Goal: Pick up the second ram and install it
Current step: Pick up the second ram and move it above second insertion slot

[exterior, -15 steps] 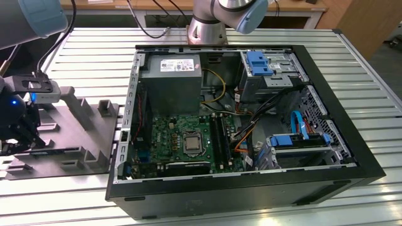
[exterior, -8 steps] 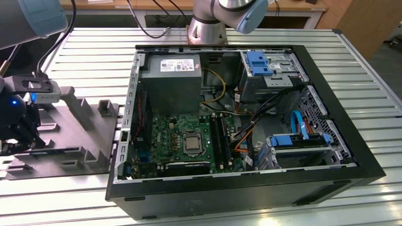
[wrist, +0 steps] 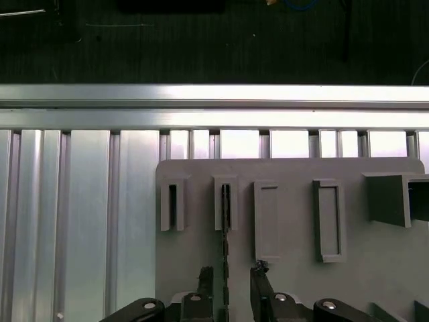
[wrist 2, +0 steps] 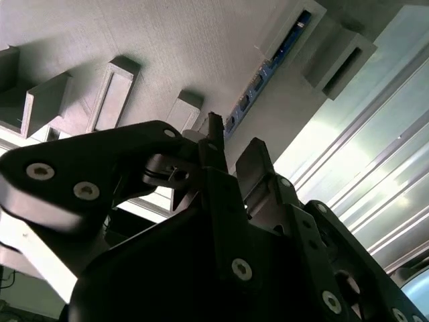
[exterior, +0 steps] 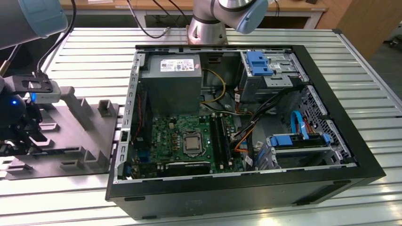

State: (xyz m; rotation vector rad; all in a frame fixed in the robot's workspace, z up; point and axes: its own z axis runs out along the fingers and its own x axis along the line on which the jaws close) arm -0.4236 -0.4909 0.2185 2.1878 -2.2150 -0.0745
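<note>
Gripper (wrist: pixel 232 270): your two black fingers (wrist: pixel 205 278) stand apart, one on each side of the ram (wrist: pixel 225 208). In the first wrist view a gap shows on both sides, so nothing is clamped. Ram: a thin strip standing on its long edge in a narrow slot of the fixture (wrist: pixel 295 288), with one more slotted block between it and the plate's edge. In the second wrist view the gripper (wrist 2: pixel 233 133) sits low over the plate, and the ram (wrist 2: pixel 269 67) shows blue-green with dark chips, running away from the fingertips along the fixture (wrist 2: pixel 167 40). Fixture: a flat grey plate carrying several raised blocks and pockets. In the exterior view you find the fixture (exterior: pixel 78 146) lying on the slatted metal table (exterior: pixel 100 56) at the exterior view's left, with the arm's dark wrist over its far edge. Case (exterior: pixel 251 197): black, open, lying on its side just beside the fixture, toward the exterior view's right. Motherboard (exterior: pixel 182 136): green, facing up inside the case. Slots (exterior: pixel 220 136): long and black, next to the socket (exterior: pixel 190 140), well apart from the ram.
</note>
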